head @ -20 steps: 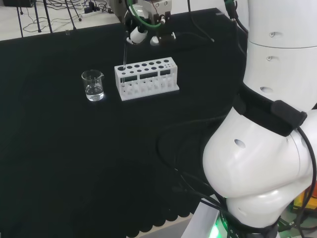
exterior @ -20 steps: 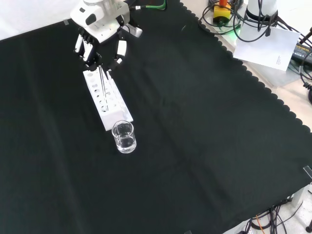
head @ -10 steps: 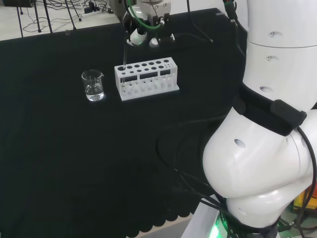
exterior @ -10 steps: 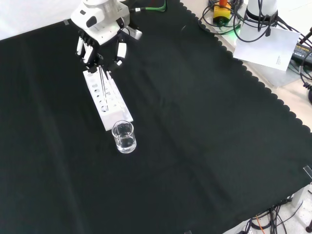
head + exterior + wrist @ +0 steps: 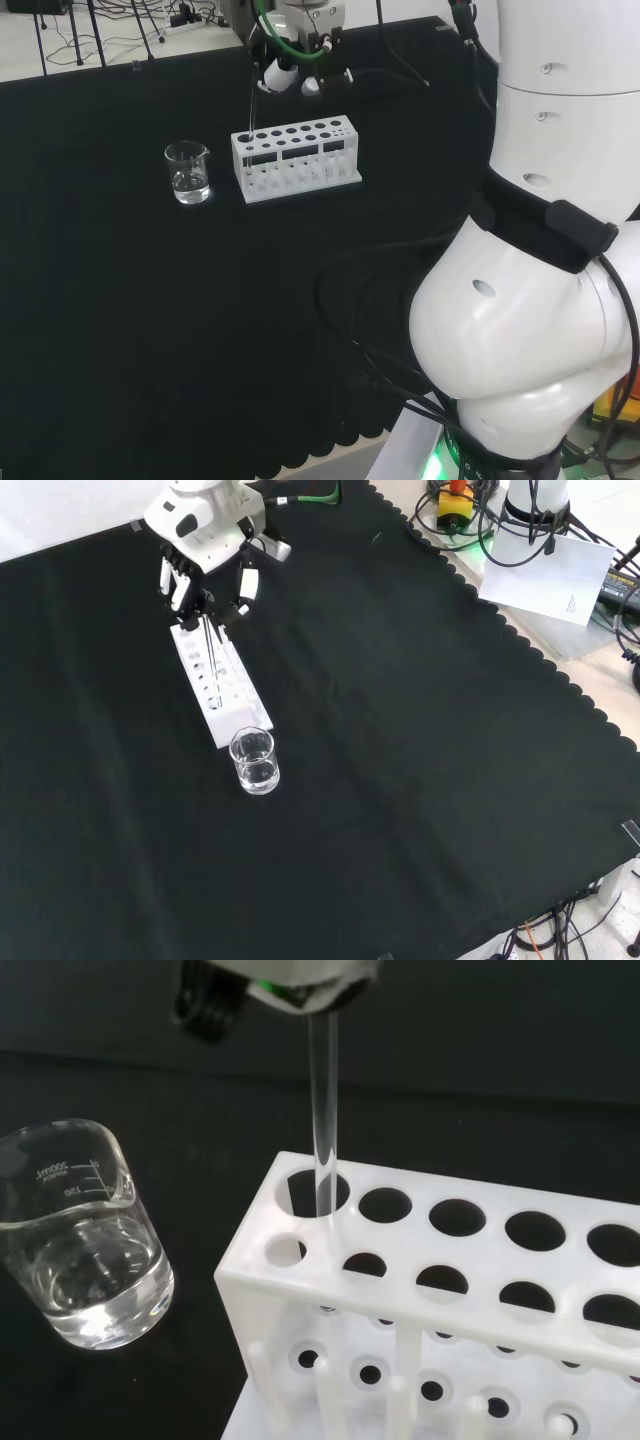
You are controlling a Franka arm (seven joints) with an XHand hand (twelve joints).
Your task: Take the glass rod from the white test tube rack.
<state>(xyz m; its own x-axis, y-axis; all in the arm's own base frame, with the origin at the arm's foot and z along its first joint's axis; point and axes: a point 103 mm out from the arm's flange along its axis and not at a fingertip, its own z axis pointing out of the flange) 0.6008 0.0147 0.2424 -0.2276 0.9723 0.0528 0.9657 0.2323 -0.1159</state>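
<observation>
Glass rod (image 5: 323,1110) stands near-upright in the white test tube rack's (image 5: 296,158) corner hole beside the beaker (image 5: 188,172), pinched at its top by the hand (image 5: 205,545) directly above, so you lift along its axis.

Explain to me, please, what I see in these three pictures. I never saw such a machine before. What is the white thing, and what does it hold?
The big white shapes are the links of one robot arm. At its end is a black and white hand with fingers, like a person's.

One picture is taken from behind the arm, one from the front looking down, and one from a camera at the wrist, very close.

On the black cloth stand a white test tube rack with many holes and, beside it, a small glass beaker with some clear liquid.

The hand's fingers are closed on the top of a thin glass rod. The rod's lower end is at a corner hole of the rack, the end nearest the beaker.
</observation>
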